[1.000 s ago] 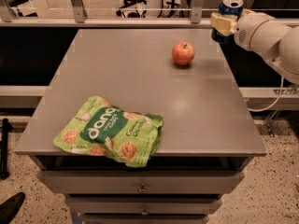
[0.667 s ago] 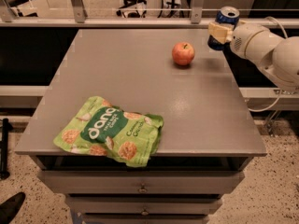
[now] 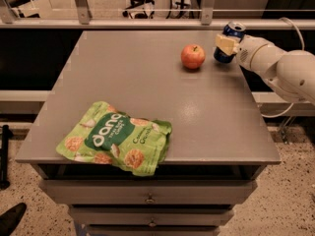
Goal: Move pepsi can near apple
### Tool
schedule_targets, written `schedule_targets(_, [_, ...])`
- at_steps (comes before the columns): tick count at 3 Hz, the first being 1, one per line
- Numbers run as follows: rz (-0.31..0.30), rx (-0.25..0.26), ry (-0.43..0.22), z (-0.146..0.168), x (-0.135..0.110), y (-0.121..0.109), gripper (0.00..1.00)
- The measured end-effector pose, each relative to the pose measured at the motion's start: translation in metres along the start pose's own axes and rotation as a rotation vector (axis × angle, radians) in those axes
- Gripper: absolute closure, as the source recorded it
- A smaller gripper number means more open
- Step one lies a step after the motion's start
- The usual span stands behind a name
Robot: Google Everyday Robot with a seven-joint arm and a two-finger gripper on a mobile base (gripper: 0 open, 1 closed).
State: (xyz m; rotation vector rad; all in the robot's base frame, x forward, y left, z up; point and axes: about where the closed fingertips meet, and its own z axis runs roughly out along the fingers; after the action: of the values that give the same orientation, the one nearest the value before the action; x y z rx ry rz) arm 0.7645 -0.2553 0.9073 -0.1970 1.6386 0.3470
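The dark-blue pepsi can [image 3: 231,34] with its silver top is held tilted at the table's far right edge, its base close to the tabletop. My gripper [image 3: 226,45] is opening around the can, with a pale finger [image 3: 225,44] across its side, and the white arm comes in from the right. The red-orange apple [image 3: 193,56] stands on the table just left of the can, a small gap apart.
A green snack bag [image 3: 116,138] lies near the table's front left edge. The grey table [image 3: 147,87] has drawers below the front. A metal railing [image 3: 147,10] runs behind the far edge. A cable hangs at the right.
My gripper has carried the can down and to the left, from above the far right corner to just beside the apple. The apple and bag have not moved.
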Motion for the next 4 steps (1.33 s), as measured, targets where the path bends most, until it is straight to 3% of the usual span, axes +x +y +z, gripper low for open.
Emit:
schedule_targets(1, [0.017, 0.000, 0.016, 0.003, 0.008, -0.001, 0.51])
schedule_targets(2, [0.035, -0.027, 0.043, 0.013, 0.016, 0.007, 0.12])
schedule_targets(3, [0.041, -0.044, 0.052, 0.017, 0.019, 0.012, 0.00])
schedule_targets(4, [0.041, -0.065, 0.065, 0.022, 0.020, 0.018, 0.00])
